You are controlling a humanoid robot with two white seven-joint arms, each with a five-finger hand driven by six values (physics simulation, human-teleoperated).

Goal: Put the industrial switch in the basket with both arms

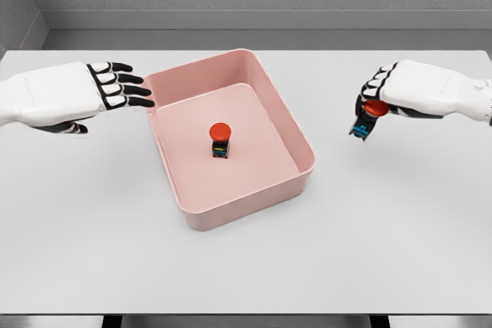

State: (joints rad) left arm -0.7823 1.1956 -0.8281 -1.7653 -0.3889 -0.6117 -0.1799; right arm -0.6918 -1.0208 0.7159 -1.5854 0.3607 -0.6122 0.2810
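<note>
White table (246,266) filled the lower frame. At upper left, the left hand (115,90) hovered open-fingered beside the pink basket (304,151), where one switch (221,140) stood upright. At right, the right hand (373,109) gripped another switch (365,124), seemingly small, rigid and light; nothing blocked its way.

A white table (246,266) is filling most of the head view, with a grey floor and wall lying beyond its far edge. A pink basket (304,155) is sitting directly on it, slightly skewed to the table's edges. The tabletop is stretching out bare white to the left, to the right and in front of the basket.
</note>
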